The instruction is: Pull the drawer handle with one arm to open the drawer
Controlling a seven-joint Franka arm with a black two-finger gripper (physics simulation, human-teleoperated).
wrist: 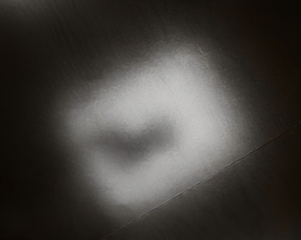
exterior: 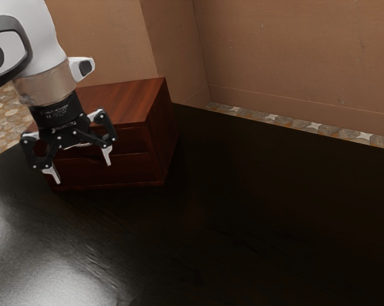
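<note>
Upper left of frame: gripper (exterior: 81, 167) spread open, empty, hovering just before wooden drawer chest (exterior: 138, 104) front; handle apparently hidden behind it.

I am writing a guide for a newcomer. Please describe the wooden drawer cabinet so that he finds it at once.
Start from the dark table and look to the exterior view's left, below the tan wall. There stands the cabinet, partly behind the open pincer. It is the one reddish-brown wooden box, with drawer fronts.

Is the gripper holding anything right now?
No, the gripper hangs open in front of the wooden drawer cabinet, its fingers spread apart with nothing between them.
</note>
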